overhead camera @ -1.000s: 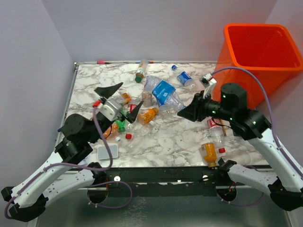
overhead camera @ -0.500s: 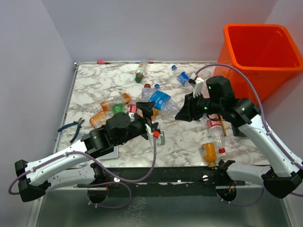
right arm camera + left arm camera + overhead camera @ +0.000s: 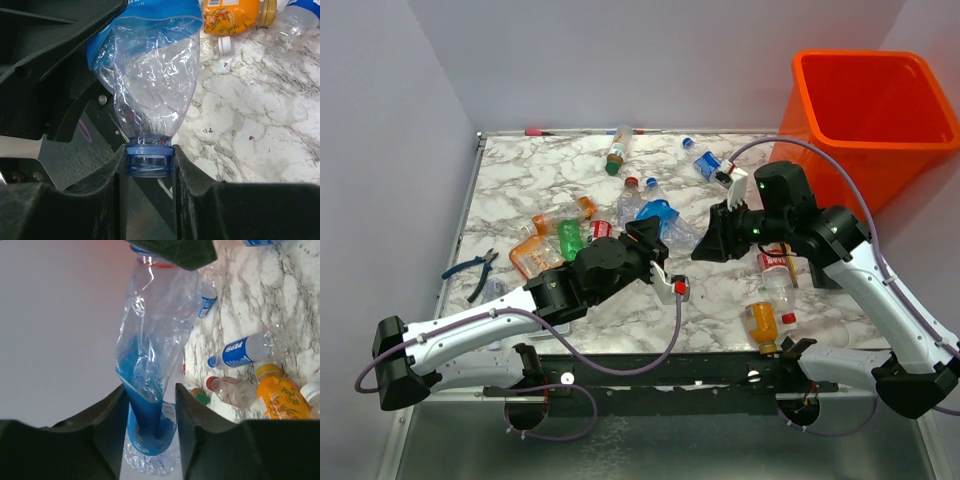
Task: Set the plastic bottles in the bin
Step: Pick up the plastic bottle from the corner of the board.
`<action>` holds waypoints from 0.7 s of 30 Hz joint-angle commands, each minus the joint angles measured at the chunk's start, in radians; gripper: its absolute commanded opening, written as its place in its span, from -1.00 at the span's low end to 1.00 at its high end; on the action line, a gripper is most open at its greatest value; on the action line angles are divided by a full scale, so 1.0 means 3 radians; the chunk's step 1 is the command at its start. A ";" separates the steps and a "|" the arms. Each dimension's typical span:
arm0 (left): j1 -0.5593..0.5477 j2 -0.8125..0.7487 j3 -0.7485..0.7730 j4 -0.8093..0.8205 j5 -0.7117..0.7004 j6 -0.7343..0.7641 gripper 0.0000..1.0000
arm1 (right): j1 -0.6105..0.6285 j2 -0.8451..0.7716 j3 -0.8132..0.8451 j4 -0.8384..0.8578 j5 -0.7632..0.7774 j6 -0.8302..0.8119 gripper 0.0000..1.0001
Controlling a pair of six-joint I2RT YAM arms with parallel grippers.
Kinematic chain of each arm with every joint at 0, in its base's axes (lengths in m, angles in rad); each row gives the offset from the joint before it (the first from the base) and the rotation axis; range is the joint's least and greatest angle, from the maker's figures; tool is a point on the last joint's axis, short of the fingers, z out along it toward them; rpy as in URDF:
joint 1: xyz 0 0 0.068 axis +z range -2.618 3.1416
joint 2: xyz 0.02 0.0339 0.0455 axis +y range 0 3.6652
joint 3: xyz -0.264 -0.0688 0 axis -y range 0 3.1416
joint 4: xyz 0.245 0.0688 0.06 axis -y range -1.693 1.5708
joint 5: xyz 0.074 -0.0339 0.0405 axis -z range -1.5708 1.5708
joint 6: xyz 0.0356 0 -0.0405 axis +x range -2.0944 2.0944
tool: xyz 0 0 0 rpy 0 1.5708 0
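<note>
A large crushed clear bottle [image 3: 670, 215] with a blue label is gripped by its cap above the middle of the table. My right gripper [image 3: 148, 161] is shut on its blue cap [image 3: 148, 156], reaching the bottle from the right [image 3: 708, 243]. My left gripper [image 3: 150, 392] is closing on the blue-labelled middle of the same bottle [image 3: 155, 325], coming from the near left [image 3: 645, 235]. The orange bin [image 3: 830, 150] stands at the far right. Other plastic bottles lie scattered: an orange one [image 3: 760, 322], a red-labelled one [image 3: 775, 270], a green one [image 3: 568, 238].
Blue-handled pliers [image 3: 472, 270] lie at the left edge. More bottles lie at the back [image 3: 617, 155] and near the bin [image 3: 708, 165]. A Pepsi bottle [image 3: 242, 350] and an orange bottle [image 3: 280, 397] show in the left wrist view.
My left arm swung from the left side over to the large bottle and its wide-open jaws began closing on the labelled middle. The right gripper kept its hold and moved slightly down.
</note>
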 commanded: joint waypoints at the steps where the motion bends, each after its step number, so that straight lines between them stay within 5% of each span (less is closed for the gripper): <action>1: -0.0012 0.0046 -0.0096 0.0396 -0.0134 0.0069 -0.30 | 0.0011 -0.0141 0.0042 0.0048 -0.0225 0.0023 -0.99; 4: -0.0012 0.0059 -0.0132 0.0515 -0.0152 -0.0064 -0.48 | 0.0011 -0.0186 0.0056 0.0133 -0.0303 0.0065 -0.99; 5: -0.0014 0.0054 -0.0145 0.0549 -0.0152 -0.0137 -0.52 | 0.0008 -0.0194 0.0081 0.0154 -0.0312 0.0078 -0.79; 8: -0.0014 0.0003 -0.0145 0.0604 -0.0159 -0.0412 -0.63 | 0.0012 -0.0293 0.0156 0.0258 -0.0288 0.0110 0.30; 10: -0.0014 -0.0063 -0.0120 0.0600 -0.0151 -0.0719 -0.69 | 0.0010 -0.0437 0.0169 0.0435 -0.0163 0.0132 0.55; 21: 0.0018 -0.0243 -0.0126 0.0449 0.0727 -0.3501 -1.00 | 0.0007 -0.1363 -0.0732 0.2380 0.0367 0.0431 0.67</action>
